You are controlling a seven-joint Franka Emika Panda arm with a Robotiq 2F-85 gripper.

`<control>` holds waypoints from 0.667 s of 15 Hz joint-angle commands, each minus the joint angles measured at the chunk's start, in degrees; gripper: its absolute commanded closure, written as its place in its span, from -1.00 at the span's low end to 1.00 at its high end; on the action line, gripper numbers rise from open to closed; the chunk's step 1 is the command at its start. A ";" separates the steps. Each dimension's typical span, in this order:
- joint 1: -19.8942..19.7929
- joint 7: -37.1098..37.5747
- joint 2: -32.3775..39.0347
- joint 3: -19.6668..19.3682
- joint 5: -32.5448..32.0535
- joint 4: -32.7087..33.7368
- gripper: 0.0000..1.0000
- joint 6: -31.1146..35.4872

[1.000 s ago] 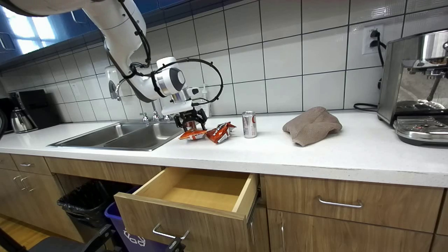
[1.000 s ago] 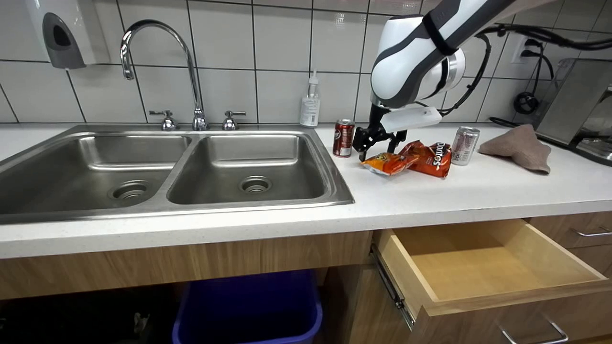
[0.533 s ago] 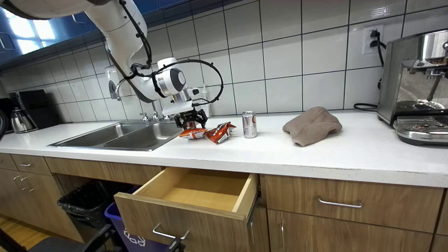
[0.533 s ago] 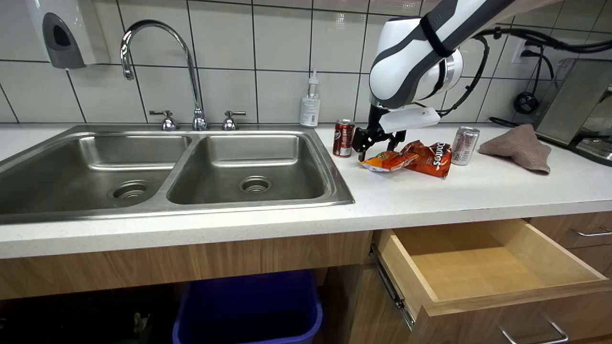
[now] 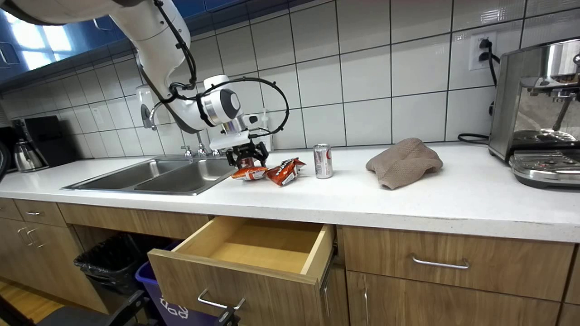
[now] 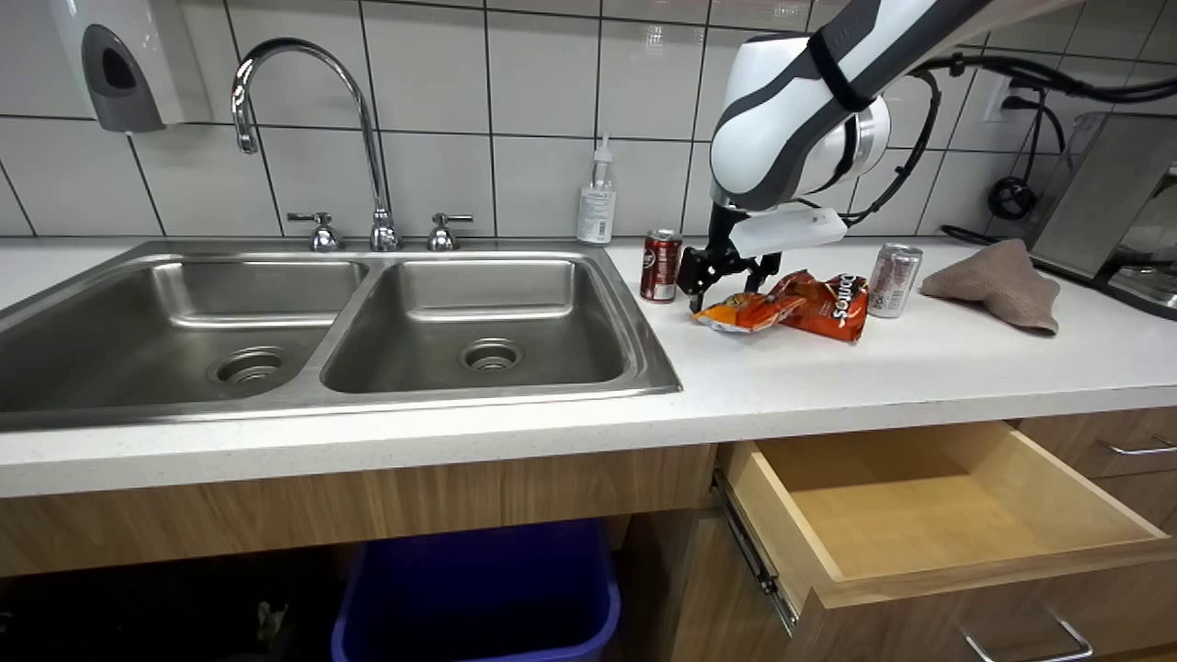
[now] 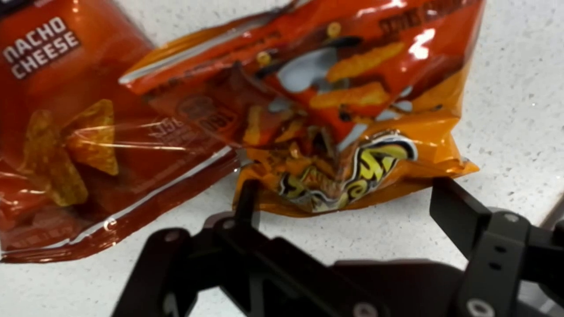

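Note:
My black gripper (image 7: 346,189) points down over the counter with its jaws wide apart. An orange-red snack bag (image 7: 335,92) lies crumpled at the fingertips; its near edge spans the gap between them. The left finger (image 7: 247,200) overlaps the bag's corner in the wrist view, and whether it presses on it I cannot tell. Against this bag rests a red Doritos bag (image 7: 79,145), also seen in both exterior views (image 5: 285,172) (image 6: 832,308). A red can (image 6: 660,267) stands beside the gripper, partly hidden behind it in an exterior view (image 5: 247,161).
A silver can (image 5: 322,160) stands beyond the Doritos bag, then a brown cloth (image 5: 404,163) and a coffee machine (image 5: 543,117). The double sink (image 6: 644,368) borders the bags. Below the counter, a drawer (image 5: 240,267) is pulled out. A clear bottle (image 6: 598,198) stands by the wall.
Compared with one second ago, the arm and the orange-red bag sit very slightly shifted towards the sink. Over the last half second nothing visibly moves.

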 commanded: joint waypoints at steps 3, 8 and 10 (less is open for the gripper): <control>0.39 0.23 -2.43 -0.20 0.51 -3.08 -1.00 -0.90; 0.50 0.48 -4.15 -0.30 0.31 -5.96 -1.00 -0.32; 0.54 0.67 -5.17 -0.37 0.21 -7.49 -1.00 0.01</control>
